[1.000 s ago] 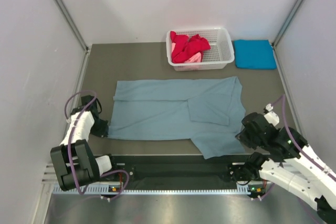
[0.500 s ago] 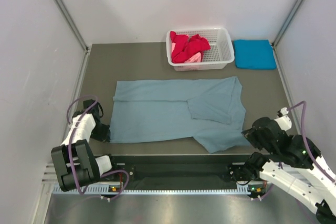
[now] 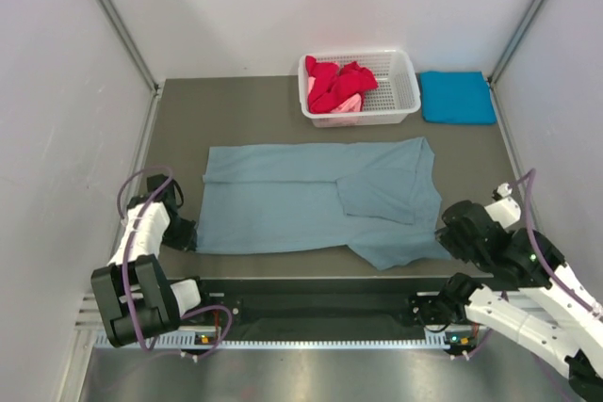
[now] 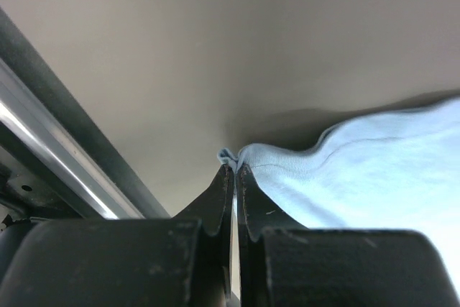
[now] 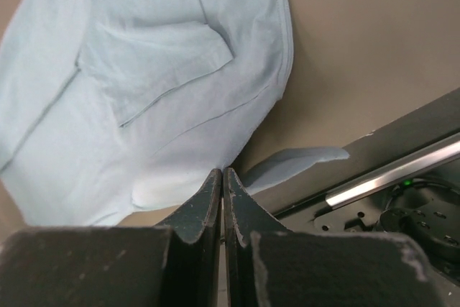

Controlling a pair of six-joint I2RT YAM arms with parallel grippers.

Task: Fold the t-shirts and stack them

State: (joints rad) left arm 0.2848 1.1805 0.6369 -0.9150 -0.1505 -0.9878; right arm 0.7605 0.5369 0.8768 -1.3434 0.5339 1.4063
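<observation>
The grey-blue t-shirt [image 3: 283, 204] lies spread across the middle of the desk [image 3: 236, 120], a long, flat rectangle of soft knit. One short sleeve is folded in over the body toward its right end, making an angled flap with a stitched hem. The cloth is mostly smooth, with a few shallow creases. Its near right corner bulges out toward the desk's front edge.

The left gripper [image 4: 231, 167] is clenched on the shirt's near left corner. Its dark, tapered fingers [image 4: 215, 206] are pressed together, and a small pucker of ribbed hem sticks out above the tips. The right gripper [image 5: 221, 174] is also closed, its tips meeting at the shirt's near right edge. A lifted flap of cloth hangs just beside them, so it appears to be pinching the hem.

At the back of the desk stands a white plastic lattice basket [image 3: 407, 77]. It holds a crumpled red t-shirt [image 3: 337, 80] on top of a pink t-shirt [image 3: 347, 103]. Just to the basket's right, a turquoise t-shirt [image 3: 457, 97] sits folded into a neat, flat square. The desk surface is matte grey-brown.
</observation>
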